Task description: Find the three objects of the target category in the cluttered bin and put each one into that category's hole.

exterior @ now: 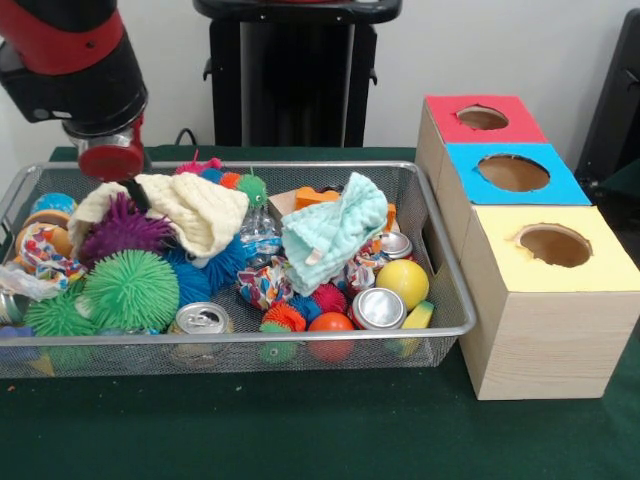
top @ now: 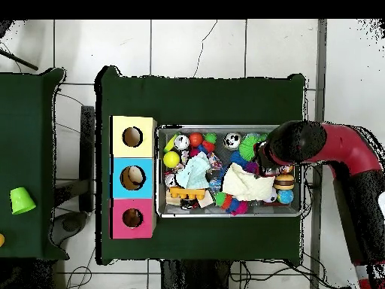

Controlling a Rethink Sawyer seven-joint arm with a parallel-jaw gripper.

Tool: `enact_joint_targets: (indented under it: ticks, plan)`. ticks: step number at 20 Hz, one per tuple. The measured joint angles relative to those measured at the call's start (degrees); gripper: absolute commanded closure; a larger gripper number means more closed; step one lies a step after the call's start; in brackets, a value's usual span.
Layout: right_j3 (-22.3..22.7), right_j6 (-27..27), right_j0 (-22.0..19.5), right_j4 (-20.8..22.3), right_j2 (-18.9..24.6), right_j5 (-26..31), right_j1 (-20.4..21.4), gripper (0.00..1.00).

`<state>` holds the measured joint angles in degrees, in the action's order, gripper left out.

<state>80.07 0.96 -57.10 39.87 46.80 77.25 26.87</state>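
Green cloth covers the table [exterior: 300, 430], white tiled floor around it in the overhead view. Wire bin [exterior: 452, 290] sits packed with clutter; beside it a wooden box row with three holes — red hole [exterior: 482, 117], blue hole [exterior: 513, 172], yellow hole [exterior: 555, 244]. Arm comes down over the bin's end away from the boxes, gripper [exterior: 133, 190] low at the cream cloth [exterior: 200, 210], touching or nearly so. Fingers mostly hidden behind the wrist and cloth — cannot tell if the claw is open, closed or gripping anything.

Step, as I judge it: searching or digging stage, nothing visibly carried toward a hole. Target category is not stated, so which items count is unclear. Candidates: cans — silver can [exterior: 378, 308] and a second can [exterior: 202, 320] along the front wall; a mint cloth [exterior: 335, 232] mid-bin; spiky purple ball [exterior: 132, 290] just below the claw; yellow ball [exterior: 403, 282] at the box end. Next move likely calls for lifting or shoving the cream cloth aside to expose what lies under it, then a clean pinch on one item.
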Motion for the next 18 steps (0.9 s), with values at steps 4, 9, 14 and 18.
enact_joint_targets:
  ticks: [4, 9, 14, 18]
  plan:
    - [0.3, -1.9, -2.3, 0.7, 0.0, -0.8, 0.0, 0.0]
    - [1.4, -2.7, -5.9, 0.8, 0.0, -2.3, 0.0, 0.0]
    - [3.5, -2.7, -10.0, 0.9, 0.0, -2.6, 0.1, 0.0]
    - [3.7, -2.7, -11.6, 1.0, 0.0, -2.7, 0.1, 0.0]
